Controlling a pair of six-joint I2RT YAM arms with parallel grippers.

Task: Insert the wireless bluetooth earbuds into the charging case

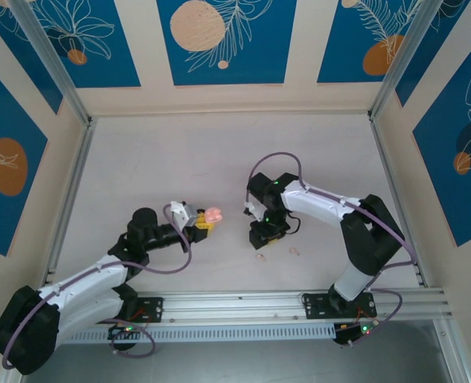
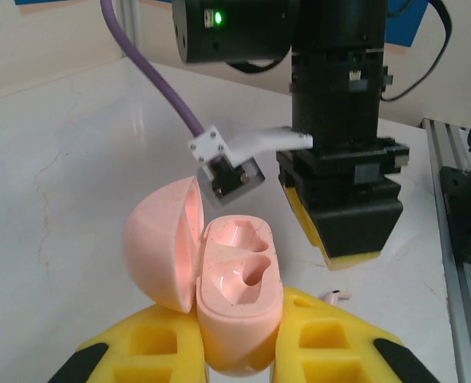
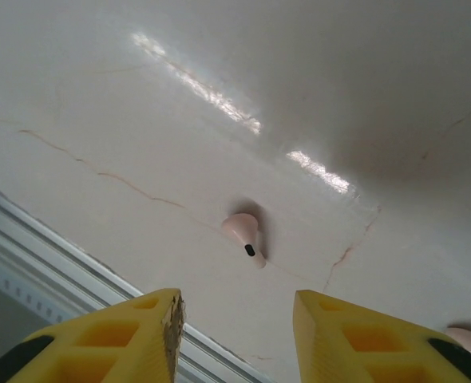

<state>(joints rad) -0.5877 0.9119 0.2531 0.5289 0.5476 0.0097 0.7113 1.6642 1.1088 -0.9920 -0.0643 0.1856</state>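
Cream walls (image 1: 299, 96) hung with blue panels (image 1: 223, 40) of white leaves and orange discs close in the table (image 1: 172, 159) on three sides. Its pale, glossy top is veined with thin brown cracks and catches streaks of light. Aluminium rails (image 1: 243, 303) frame it, the widest along the near edge at six o'clock. The left arm (image 1: 84, 287) reaches in from seven o'clock and the right arm (image 1: 323, 203) bends in from five o'clock, the two nearing each other around mid-table. The left gripper (image 1: 204, 223) is clamped on the pink charging case (image 1: 213, 215), whose lid hangs open toward nine o'clock in the left wrist view, both wells showing. The right gripper (image 1: 267, 236) points down at the table, its yellow fingers partly open with nothing between them. One pale pink earbud (image 1: 260, 257) lies on the table at six o'clock of that gripper. A second earbud (image 1: 294, 250) lies at four o'clock, apart from the first.
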